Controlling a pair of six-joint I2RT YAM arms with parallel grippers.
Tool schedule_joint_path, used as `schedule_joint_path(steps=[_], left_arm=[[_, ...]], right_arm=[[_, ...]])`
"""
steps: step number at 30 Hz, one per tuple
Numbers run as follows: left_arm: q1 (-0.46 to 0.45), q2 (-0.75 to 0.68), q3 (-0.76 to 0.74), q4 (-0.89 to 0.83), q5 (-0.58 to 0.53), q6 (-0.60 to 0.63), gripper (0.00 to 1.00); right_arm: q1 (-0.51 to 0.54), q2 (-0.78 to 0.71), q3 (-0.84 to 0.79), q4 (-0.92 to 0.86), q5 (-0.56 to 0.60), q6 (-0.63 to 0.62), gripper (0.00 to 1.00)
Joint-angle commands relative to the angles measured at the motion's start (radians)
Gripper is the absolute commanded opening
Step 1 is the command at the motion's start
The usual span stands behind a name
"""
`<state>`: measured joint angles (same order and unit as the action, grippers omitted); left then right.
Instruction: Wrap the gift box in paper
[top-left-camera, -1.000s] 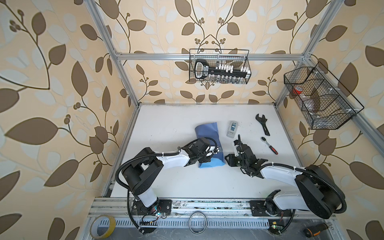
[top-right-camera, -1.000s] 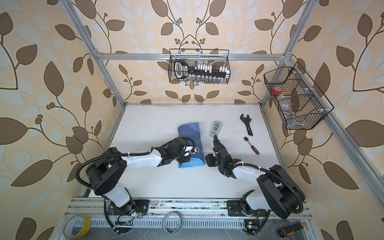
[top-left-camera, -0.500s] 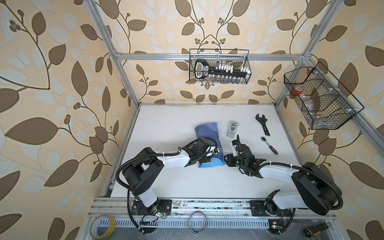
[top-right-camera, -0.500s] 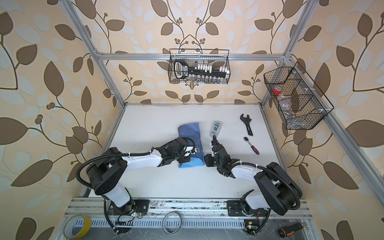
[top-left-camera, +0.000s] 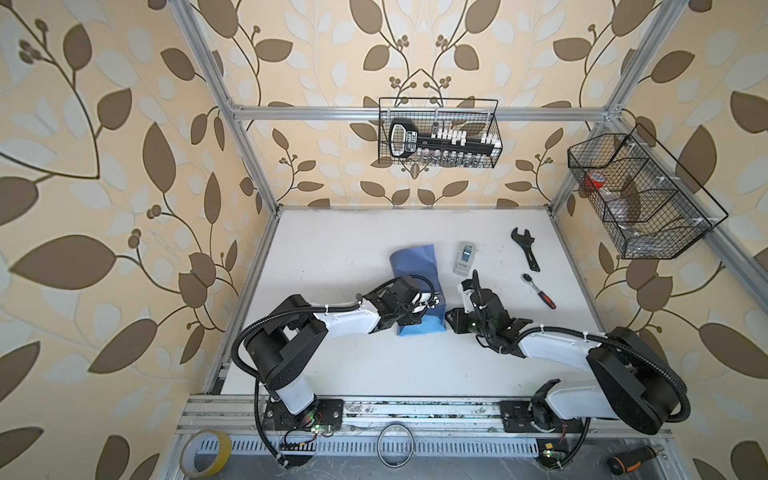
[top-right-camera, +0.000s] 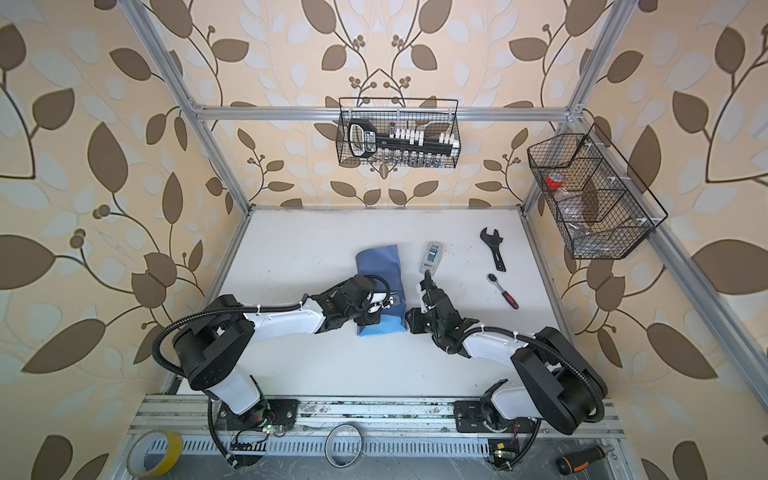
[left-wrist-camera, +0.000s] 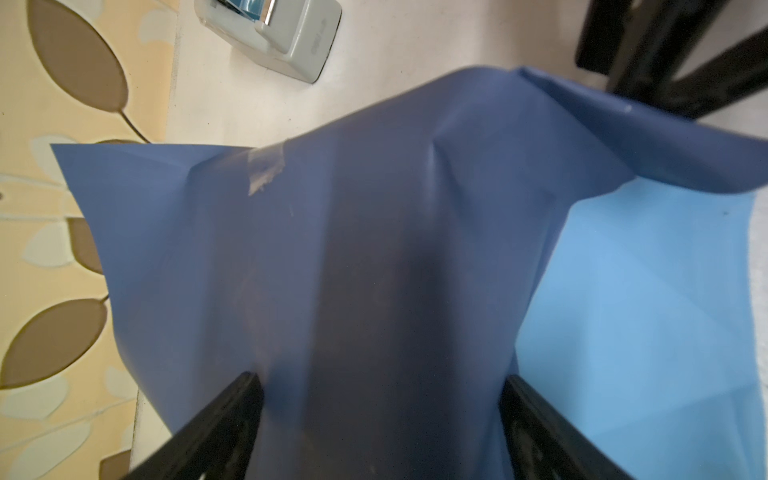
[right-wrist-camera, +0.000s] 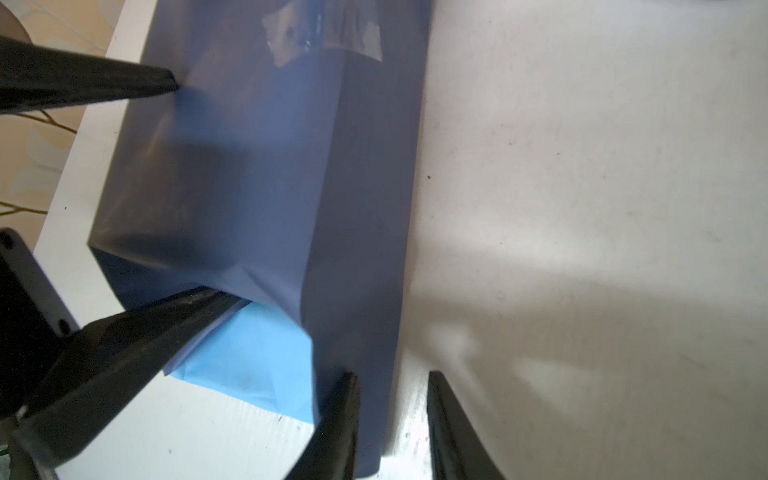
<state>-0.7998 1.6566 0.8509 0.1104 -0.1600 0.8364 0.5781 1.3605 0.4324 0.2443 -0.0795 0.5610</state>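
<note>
The paper (top-left-camera: 415, 262) (top-right-camera: 378, 262) is folded into a slate-blue sleeve on the table, with its light-blue face showing at the near end (right-wrist-camera: 249, 357). The gift box is hidden under it. Clear tape (left-wrist-camera: 266, 166) holds a seam. My left gripper (top-left-camera: 432, 305) (left-wrist-camera: 380, 378) straddles the covered bulge, its wide jaws touching the paper on both sides. My right gripper (top-left-camera: 449, 319) (right-wrist-camera: 390, 378) is at the sleeve's near right corner. Its jaws are narrow but apart; one finger (right-wrist-camera: 345, 399) rests on the paper and the paper's long edge lies in the gap.
A grey-white tape dispenser (top-left-camera: 464, 257) (left-wrist-camera: 282, 37) stands just right of the sleeve's far end. A black wrench (top-left-camera: 525, 249) and a red-handled ratchet (top-left-camera: 539, 291) lie farther right. Wire baskets (top-left-camera: 438, 133) hang on the back and right walls.
My right gripper has slid a little left onto the paper's edge and its jaws have narrowed. The left arm and the paper have stayed put.
</note>
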Motion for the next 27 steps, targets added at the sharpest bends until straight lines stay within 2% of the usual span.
schedule_joint_path(steps=[1, 27], left_arm=[[0.0, 0.017, -0.002, -0.049, -0.009, 0.033, 0.9], [0.001, 0.018, 0.0, -0.06, -0.019, 0.029, 0.89]], right_arm=[[0.006, -0.027, -0.006, 0.011, -0.012, 0.005, 0.3], [0.044, 0.037, 0.005, 0.071, -0.026, 0.038, 0.28]])
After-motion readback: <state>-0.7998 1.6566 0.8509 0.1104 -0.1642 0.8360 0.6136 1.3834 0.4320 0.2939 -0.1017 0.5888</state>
